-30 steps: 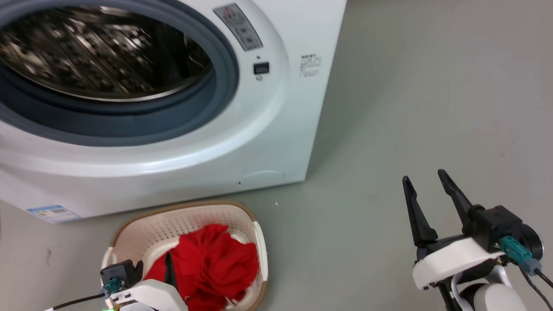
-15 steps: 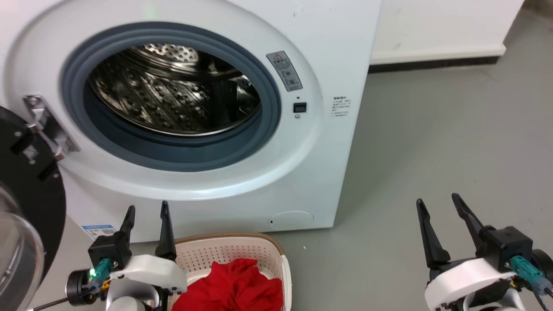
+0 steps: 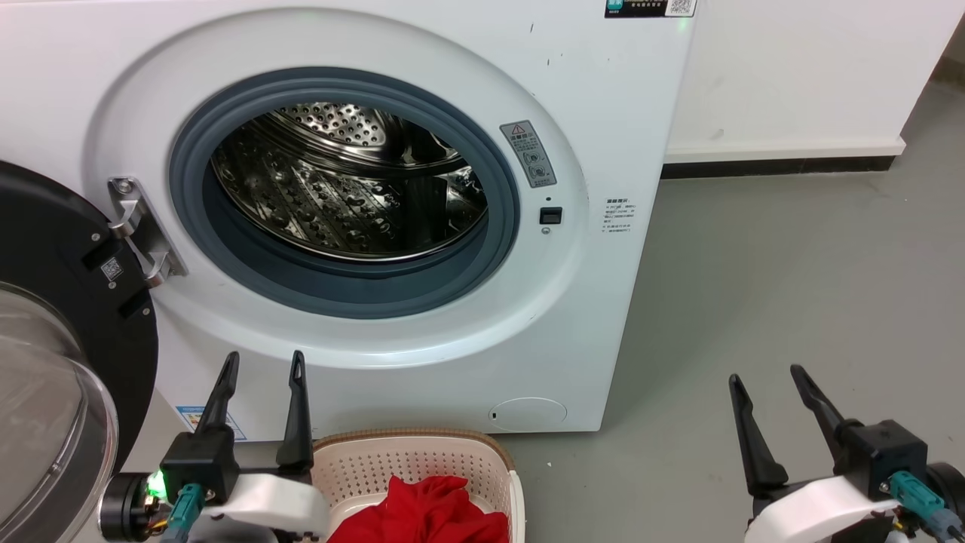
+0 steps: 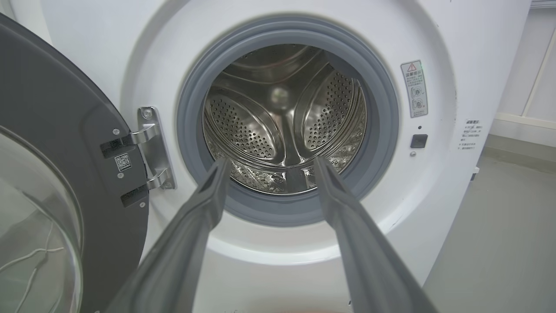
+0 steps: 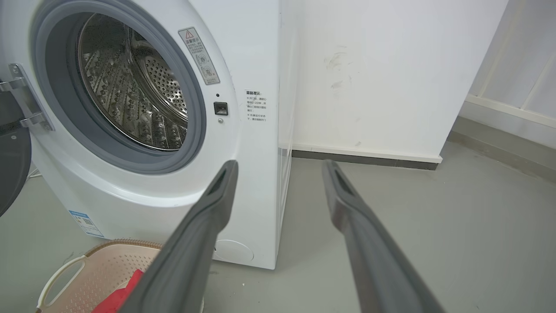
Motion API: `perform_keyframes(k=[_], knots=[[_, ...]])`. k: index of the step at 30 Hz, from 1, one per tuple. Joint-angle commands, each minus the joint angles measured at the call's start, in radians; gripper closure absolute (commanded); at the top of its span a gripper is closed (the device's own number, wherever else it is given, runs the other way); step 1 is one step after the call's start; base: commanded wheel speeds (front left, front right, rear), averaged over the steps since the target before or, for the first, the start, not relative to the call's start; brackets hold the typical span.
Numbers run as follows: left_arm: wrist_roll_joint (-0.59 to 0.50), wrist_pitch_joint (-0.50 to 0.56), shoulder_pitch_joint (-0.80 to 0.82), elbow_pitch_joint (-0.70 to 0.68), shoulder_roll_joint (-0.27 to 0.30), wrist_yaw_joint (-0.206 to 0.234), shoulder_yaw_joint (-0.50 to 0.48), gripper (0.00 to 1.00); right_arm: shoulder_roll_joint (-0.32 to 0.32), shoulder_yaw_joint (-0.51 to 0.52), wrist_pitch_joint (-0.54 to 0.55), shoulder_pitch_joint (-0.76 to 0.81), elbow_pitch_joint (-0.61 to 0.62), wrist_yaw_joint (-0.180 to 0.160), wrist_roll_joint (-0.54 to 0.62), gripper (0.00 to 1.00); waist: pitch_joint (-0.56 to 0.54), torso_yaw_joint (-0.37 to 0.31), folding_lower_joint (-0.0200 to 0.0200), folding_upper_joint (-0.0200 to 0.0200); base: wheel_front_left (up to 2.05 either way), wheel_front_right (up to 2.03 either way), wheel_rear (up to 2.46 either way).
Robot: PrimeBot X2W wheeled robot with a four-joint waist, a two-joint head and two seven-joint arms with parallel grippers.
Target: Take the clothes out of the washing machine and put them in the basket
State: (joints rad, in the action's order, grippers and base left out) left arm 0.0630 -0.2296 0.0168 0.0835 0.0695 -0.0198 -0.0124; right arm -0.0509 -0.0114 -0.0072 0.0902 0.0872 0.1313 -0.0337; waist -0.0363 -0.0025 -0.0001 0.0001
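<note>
The head camera had tipped upward over the last second, so the washing machine (image 3: 603, 113) now showed its whole porthole where before it was cut off, and the basket (image 3: 422, 460) had slid to the bottom edge of the head view; that shift was the camera's, not the things'. What had truly changed was the left arm: a second earlier one of its dark fingers had stood low against the red heap, and now the left fingers (image 3: 295, 407) pointed up in front of the machine's lower panel, just beside the basket's left rim, spread apart and holding nothing. The right fingers (image 3: 746, 430) hung over the bare floor (image 3: 791, 302) well to the right, likewise parted and empty, much as they had been. The clothes (image 3: 430, 516) lay bunched inside the basket, which sat on the floor close against the foot of the machine. The door (image 3: 68, 317) stood swung wide on its hinge at the left. Through the left wrist view the drum (image 4: 278, 130) showed only perforated steel and no red fabric in the part that could be seen, though its near floor was hidden behind the seal. By that reading the drop had been made and the load was probably out; a look at the drum's hidden lower front seemed the sensible check before calling it done.
</note>
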Motion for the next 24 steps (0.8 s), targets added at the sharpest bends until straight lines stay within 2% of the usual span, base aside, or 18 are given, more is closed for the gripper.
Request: perform_keyframes(k=[1, 9, 24], knots=[[-0.006, 0.009, -0.026, -0.019, 0.008, 0.005, -0.001, 0.0, 0.001, -0.002, 0.004, 0.022, 0.005, -0.001, 0.002, 0.0, -0.005, 0.002, 0.0001, -0.0001, 0.0, 0.0, 0.0], [0.007, 0.05, -0.087, -0.079, 0.015, 0.016, -0.004, 0.0, 0.001, -0.014, 0.009, 0.039, 0.015, -0.001, -0.002, 0.0, -0.014, 0.003, 0.0001, -0.0001, 0.0, 0.0, 0.0], [0.025, 0.075, -0.095, -0.089, 0.028, 0.026, 0.0, 0.0, 0.001, -0.018, 0.002, 0.037, 0.015, -0.001, -0.011, 0.0, -0.015, -0.004, 0.0001, -0.0001, 0.0, 0.0, 0.0]])
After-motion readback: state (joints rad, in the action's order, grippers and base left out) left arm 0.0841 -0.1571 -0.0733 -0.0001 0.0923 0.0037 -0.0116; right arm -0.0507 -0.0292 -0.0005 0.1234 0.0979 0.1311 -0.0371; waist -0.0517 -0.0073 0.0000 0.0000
